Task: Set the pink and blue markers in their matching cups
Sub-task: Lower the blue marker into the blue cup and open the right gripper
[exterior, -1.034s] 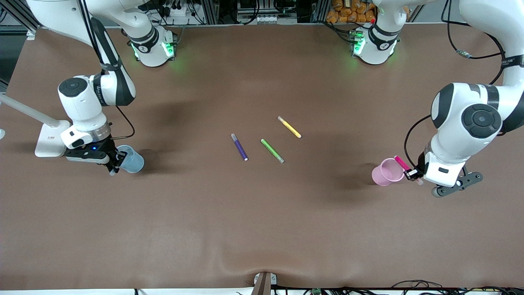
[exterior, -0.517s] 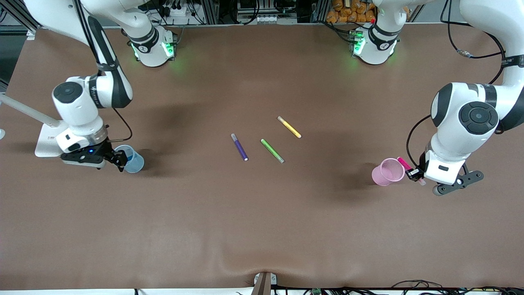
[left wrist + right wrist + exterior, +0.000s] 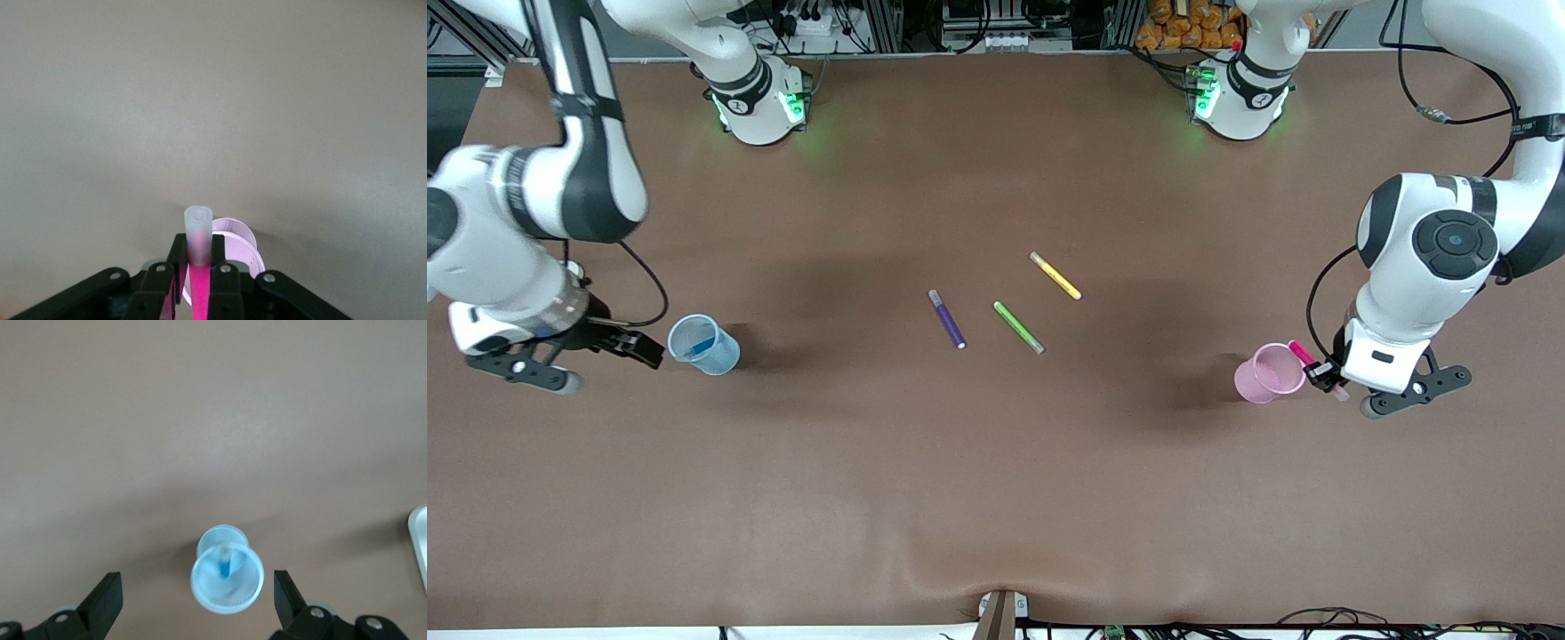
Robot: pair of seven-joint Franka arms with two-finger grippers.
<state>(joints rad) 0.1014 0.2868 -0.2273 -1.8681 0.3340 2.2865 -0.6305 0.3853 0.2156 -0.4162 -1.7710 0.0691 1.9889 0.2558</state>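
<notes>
Key relation: pink marker (image 3: pixel 1303 354) pinched in left gripper (image 3: pixel 1323 374), just beside pink cup (image 3: pixel 1269 373) at left arm's end of worktop (image 3: pixel 996 498), not yet over rim. Marker's long axis tilted, pink end toward cup, pale end (image 3: pixel 198 230) sticking out past fingers. Judgement: gripper needs short shift over cup mouth before release.

Blue marker (image 3: pixel 225 565) already inside blue cup (image 3: pixel 703 345). Right gripper (image 3: pixel 627 345) beside blue cup, fingers spread wide, holding nothing.
</notes>
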